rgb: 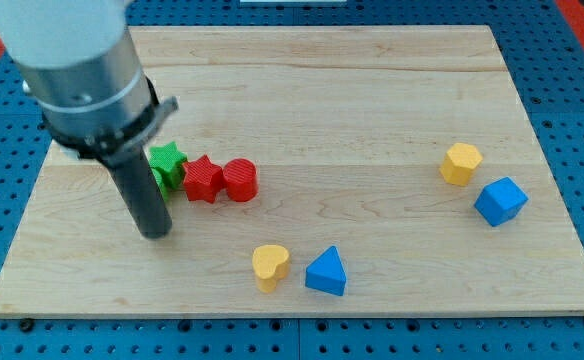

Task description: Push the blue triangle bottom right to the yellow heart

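A blue triangle [326,272] lies near the board's bottom edge, just to the view's right of a yellow heart [270,266]; the two are close but slightly apart. My tip [155,232] rests on the board well to the view's left of both, below a green star [167,166].
A red star [203,179] and a red cylinder [240,180] sit side by side right of the green star. A yellow hexagon [461,163] and a blue cube [500,201] stand at the view's right. The wooden board [372,110] has edges all round.
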Motion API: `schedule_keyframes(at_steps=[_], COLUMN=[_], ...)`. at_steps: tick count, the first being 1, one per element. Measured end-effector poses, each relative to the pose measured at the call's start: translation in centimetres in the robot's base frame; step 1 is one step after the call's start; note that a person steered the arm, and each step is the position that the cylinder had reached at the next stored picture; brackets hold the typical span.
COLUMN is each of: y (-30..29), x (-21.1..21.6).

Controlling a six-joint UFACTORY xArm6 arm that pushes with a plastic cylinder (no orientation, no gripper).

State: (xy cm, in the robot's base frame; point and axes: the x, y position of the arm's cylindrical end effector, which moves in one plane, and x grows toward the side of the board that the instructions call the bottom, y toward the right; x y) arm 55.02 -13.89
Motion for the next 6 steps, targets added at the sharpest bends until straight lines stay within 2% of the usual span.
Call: schedule_keyframes(at_steps=[1, 2, 4, 6], y=[0.1, 3.6, 11.8, 21.6], x=[5.7, 6.8, 3.5, 3.1])
